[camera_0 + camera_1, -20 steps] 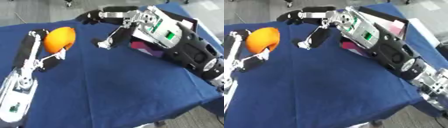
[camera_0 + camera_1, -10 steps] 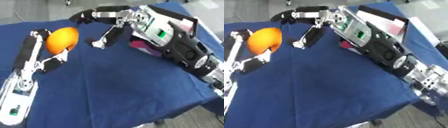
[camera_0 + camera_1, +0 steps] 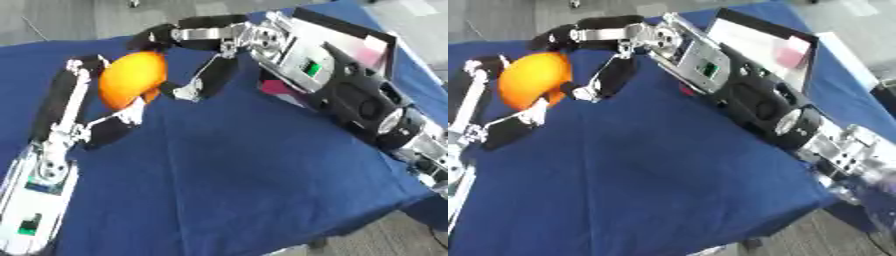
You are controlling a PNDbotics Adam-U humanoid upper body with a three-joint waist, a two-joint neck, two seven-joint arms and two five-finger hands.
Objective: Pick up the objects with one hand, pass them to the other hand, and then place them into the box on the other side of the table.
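Since the earlier frames, your right hand (image 3: 206,60) has moved left across the cloth and now reaches the orange (image 3: 131,80). Your left hand (image 3: 92,110) holds the orange above the table (image 3: 236,175), with fingers curled up its far-left side and the thumb pressed under its lower right edge. Your right hand's fingers are spread wide: the upper ones arch over the top of the orange and touch or nearly touch it, while the thumb hangs just beside its right edge. You cannot tell whether the right hand bears any of the fruit.

A dark blue cloth covers the table, which runs askew, its near right corner dropping off toward a grey floor (image 3: 815,235). Behind the right forearm, a box (image 3: 767,45) stands on the cloth with a pale inner wall; something pink shows at its base beside the arm.

Your right eye view shows the box wall and its pink patch more fully, plus a pale strip along the table's right edge. Your left eye view shows more of your left forearm down to the lower corner.
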